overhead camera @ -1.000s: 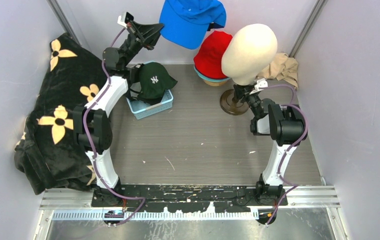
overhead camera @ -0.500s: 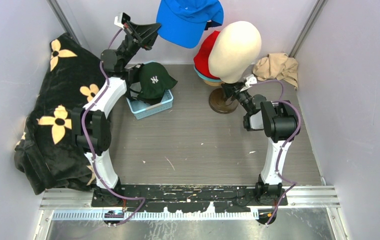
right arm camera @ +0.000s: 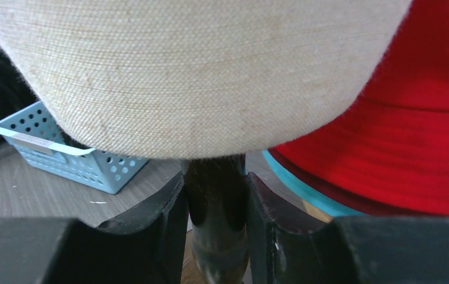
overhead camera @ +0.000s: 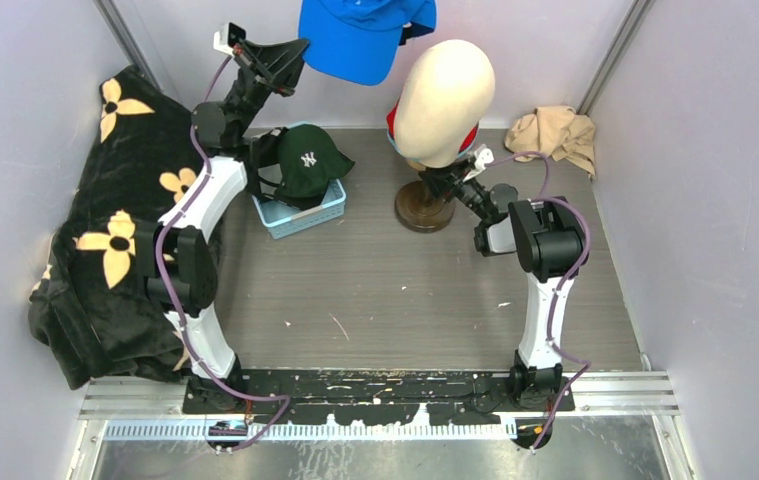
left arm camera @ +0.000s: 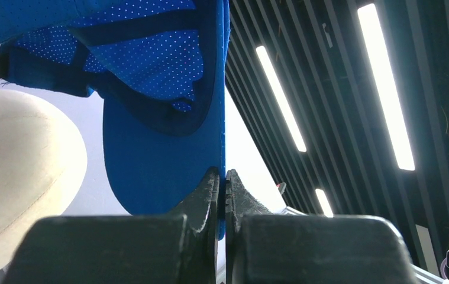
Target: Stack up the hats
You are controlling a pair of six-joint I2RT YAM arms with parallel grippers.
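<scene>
My left gripper [overhead camera: 295, 52] is raised at the back and shut on the brim of the blue baseball cap [overhead camera: 360, 35]; the left wrist view shows the brim [left arm camera: 162, 160] pinched between the jaws [left arm camera: 222, 180]. My right gripper [overhead camera: 433, 178] is shut on the dark wooden post [right arm camera: 216, 207] of the cream head form [overhead camera: 442, 100]. The red bucket hat [overhead camera: 468, 135] lies behind the form, mostly hidden; in the right wrist view it [right arm camera: 411, 136] sits on a teal hat [right arm camera: 304, 186]. The dark green "NY" cap [overhead camera: 310, 160] rests on a blue basket [overhead camera: 307, 215].
A black blanket with gold flowers [overhead camera: 115, 230] covers the left side. A beige cloth rag [overhead camera: 553, 132] lies at the back right corner. The head form's round wooden base [overhead camera: 417, 210] stands on the table. Grey walls close in both sides.
My right gripper has dragged the head form to the left, so it now covers most of the red hat. My left gripper has carried the blue cap slightly left and up.
</scene>
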